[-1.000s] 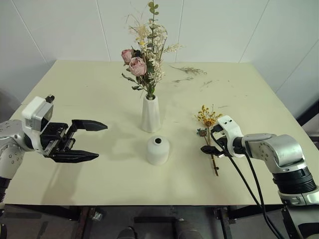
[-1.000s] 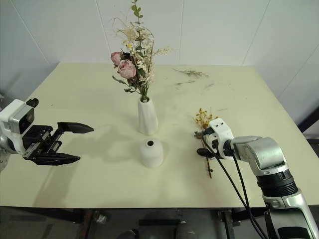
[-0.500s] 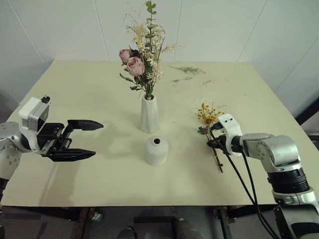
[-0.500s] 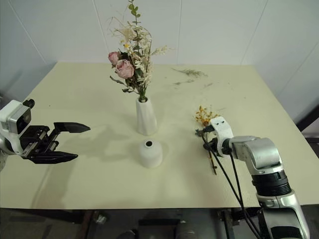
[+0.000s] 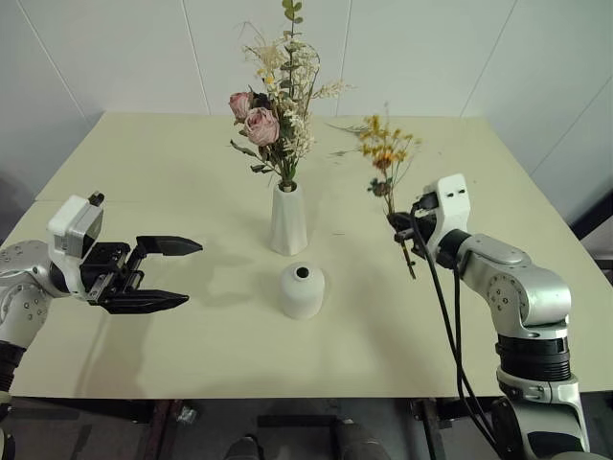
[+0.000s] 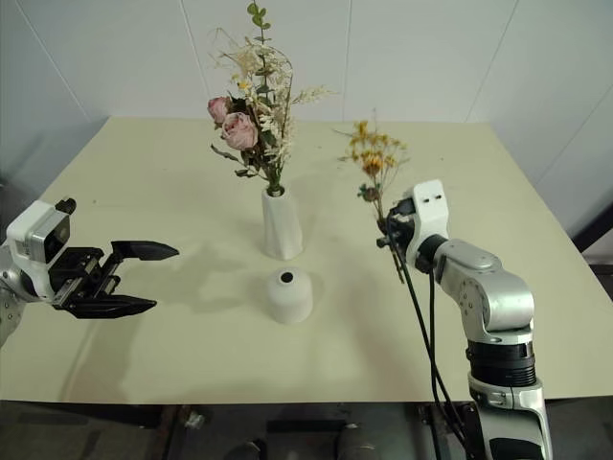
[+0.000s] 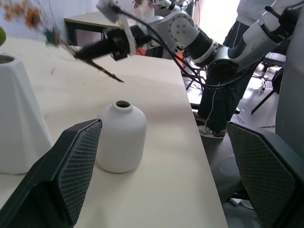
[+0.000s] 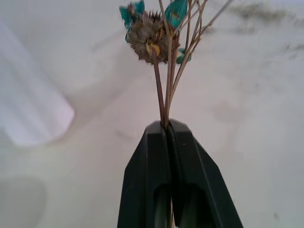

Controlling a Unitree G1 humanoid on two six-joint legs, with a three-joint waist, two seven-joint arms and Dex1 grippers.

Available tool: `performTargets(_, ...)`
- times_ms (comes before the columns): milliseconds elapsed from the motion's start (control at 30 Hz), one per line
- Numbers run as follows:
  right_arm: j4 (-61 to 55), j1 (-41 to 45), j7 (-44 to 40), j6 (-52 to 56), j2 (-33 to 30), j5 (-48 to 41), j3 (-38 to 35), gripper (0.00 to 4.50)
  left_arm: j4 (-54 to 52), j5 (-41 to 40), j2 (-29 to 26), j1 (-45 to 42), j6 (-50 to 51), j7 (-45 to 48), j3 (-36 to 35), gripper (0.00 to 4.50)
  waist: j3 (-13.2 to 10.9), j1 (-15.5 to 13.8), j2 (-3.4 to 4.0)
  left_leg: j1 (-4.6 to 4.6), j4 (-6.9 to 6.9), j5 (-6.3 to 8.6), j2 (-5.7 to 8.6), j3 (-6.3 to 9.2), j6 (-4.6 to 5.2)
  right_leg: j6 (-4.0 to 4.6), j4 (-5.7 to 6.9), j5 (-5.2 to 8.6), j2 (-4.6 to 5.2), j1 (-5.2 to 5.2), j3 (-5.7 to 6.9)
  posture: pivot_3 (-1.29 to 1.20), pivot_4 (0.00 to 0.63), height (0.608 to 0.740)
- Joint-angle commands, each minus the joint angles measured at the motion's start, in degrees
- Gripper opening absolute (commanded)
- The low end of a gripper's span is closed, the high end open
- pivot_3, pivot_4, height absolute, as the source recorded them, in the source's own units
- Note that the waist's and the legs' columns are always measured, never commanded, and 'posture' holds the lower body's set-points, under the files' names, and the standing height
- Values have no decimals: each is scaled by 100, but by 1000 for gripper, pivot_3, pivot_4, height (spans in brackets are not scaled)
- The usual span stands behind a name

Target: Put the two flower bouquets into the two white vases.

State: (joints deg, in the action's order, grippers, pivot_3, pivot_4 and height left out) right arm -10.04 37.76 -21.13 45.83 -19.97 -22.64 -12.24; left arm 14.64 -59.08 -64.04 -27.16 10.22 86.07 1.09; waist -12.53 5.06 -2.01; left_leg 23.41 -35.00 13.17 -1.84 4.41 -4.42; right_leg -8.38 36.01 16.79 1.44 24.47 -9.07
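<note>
Over table, right side: right gripper (image 5: 406,227) pressed shut on stems of small bouquet (image 5: 386,163), yellow-orange heads up, stem tails hanging below the fingers, whole thing clear of table (image 5: 172,172).
Grip detail: right wrist view shows thin stems (image 8: 166,85) pinched at the very tips of the fingers (image 8: 168,156), teal bloom (image 8: 176,10) just above; hold looks narrow, prob. lets stems swivel.
Left gripper: left gripper (image 5: 168,273) spread wide, empty, hovering above table well left of both vases, pointing toward them.
Big bouquet: large bouquet (image 5: 273,105) w/ pink roses already standing in tall vase (image 5: 288,222), mid-table.
Short vase: short vase (image 5: 303,290) empty, mouth open upward, just in front of tall vase, nearer the robot; between the two grippers.
Loose bits: dried twigs (image 5: 359,134) at far side of table, not part of job.
Step in hand: 2nd bouquet picked up, carry to short vase, my read. One of two placements done.
Next move needs: bring stem ends over the small round mouth, bouquet near upright, then lower straight. Mouth is tight, stems splay, so aim matters.
Risk: stem tips catching rim or nudging the light-looking vase; the free gripper could steady it, judgement only.
</note>
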Motion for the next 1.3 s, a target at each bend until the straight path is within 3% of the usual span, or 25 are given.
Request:
performTargets(33,-503,239,218,-677,329,-413,-490,34,53,-40,-9,-157,-35,643,-23,4500,-1,1,2,0,0,0,0,0,0,0,3,0,0,1,0,0,150,740)
performTargets(200,-1050,430,101,-1154,864,-1275,-661,34,113,-9,-34,-276,-16,643,90,4500,-1,9,3,-1,1,0,-2,0,0,0,6,0,0,1,0,0,150,740)
performTargets(400,-1596,123,-447,-1273,868,-1801,-121,34,80,-39,-9,-312,-19,643,205,4500,-2,3,4,-2,1,0,-3,0,0,2,8,1,0,0,1,0,150,740)
performTargets(700,-1022,-250,-1445,-2379,719,-877,1182,34,75,-19,109,-398,-25,643,307,4500,-2,0,4,-6,-2,0,-3,-1,0,6,11,3,-3,-1,0,0,150,740)
performTargets(1000,-507,-86,-1570,-3305,1046,-348,1655,34,281,52,236,-908,72,643,615,4500,-2,-11,4,-6,-5,-1,-3,-1,-1,5,15,3,-3,0,2,0,150,740)
performTargets(1300,-492,-78,-1592,-3385,1073,-369,1659,34,331,61,308,-1097,47,643,762,4500,-2,-9,4,-8,-7,-1,-3,-1,-1,6,27,4,-3,1,1,0,150,740)
